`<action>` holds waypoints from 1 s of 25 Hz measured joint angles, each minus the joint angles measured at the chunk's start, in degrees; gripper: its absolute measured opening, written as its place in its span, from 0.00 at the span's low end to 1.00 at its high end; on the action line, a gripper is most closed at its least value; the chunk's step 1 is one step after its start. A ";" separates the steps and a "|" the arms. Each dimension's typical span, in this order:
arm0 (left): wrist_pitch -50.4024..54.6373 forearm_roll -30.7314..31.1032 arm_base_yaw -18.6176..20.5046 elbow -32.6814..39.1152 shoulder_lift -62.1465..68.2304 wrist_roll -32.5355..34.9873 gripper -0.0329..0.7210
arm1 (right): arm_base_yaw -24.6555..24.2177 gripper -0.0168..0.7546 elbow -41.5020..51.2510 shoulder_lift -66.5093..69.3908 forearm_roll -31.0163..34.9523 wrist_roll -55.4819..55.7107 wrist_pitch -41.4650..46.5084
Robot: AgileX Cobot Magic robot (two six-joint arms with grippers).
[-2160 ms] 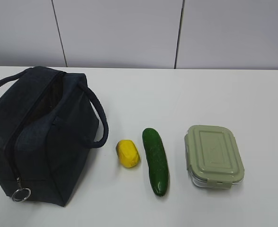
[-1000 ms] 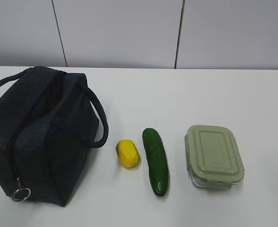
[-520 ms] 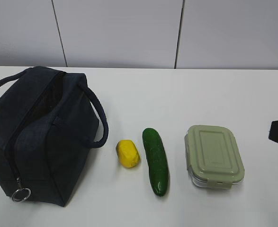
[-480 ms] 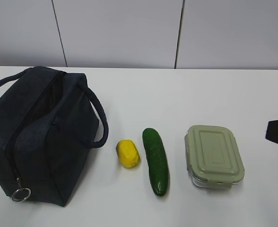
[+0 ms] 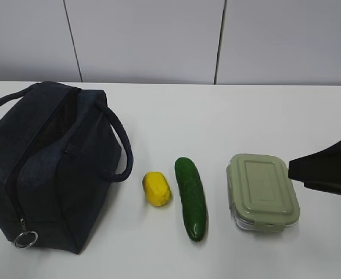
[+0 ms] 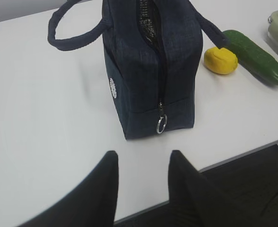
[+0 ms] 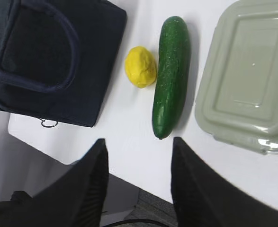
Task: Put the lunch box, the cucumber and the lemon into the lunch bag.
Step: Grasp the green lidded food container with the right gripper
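Observation:
The navy lunch bag (image 5: pixel 48 163) stands at the left, its top zipper open, ring pull (image 5: pixel 26 239) at the front. The yellow lemon (image 5: pixel 157 189), the dark green cucumber (image 5: pixel 191 197) and the lunch box (image 5: pixel 263 190) with its sage-green lid lie in a row to its right. My right gripper (image 5: pixel 301 168) comes in from the right edge, next to the lunch box; it is open and empty (image 7: pixel 139 144), well above the table. My left gripper (image 6: pixel 142 158) is open and empty, in front of the bag's zipper end (image 6: pixel 161 124); it is out of the exterior view.
The white table's front edge (image 6: pixel 233 158) runs just below the left fingers. A grey panelled wall (image 5: pixel 158 40) stands behind the table. The bag's handles (image 5: pixel 121 145) loop out to both sides.
The right arm has come further in from the right edge, up to the lunch box. The bag, lemon, cucumber and lunch box have not moved.

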 joint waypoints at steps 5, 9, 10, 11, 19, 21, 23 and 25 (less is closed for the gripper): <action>0.00 0.00 0.00 0.00 0.00 0.00 0.36 | -10.36 0.45 -3.10 8.22 0.20 -5.18 7.47; 0.00 0.00 0.00 0.00 0.00 0.00 0.36 | -16.08 0.45 -5.64 15.34 0.76 -8.55 12.16; 0.00 0.00 0.00 0.00 0.00 0.00 0.36 | -16.44 0.45 -6.50 17.01 0.43 -9.06 13.34; 0.00 0.00 0.00 0.00 0.00 0.00 0.36 | -16.55 0.45 -7.51 19.11 -0.44 -9.36 14.35; 0.00 0.00 0.00 0.00 0.00 0.00 0.36 | -16.55 0.46 -14.91 33.75 -5.40 -10.83 16.85; 0.00 0.00 0.00 0.00 0.00 0.00 0.36 | -16.55 0.48 -16.12 36.16 -6.00 -11.60 16.85; 0.00 0.00 0.00 0.00 0.00 0.00 0.36 | -16.55 0.51 -16.93 38.34 -6.88 -12.87 16.85; 0.00 0.00 0.00 0.00 0.00 0.00 0.36 | -16.55 0.55 -17.44 39.84 -7.11 -14.04 16.85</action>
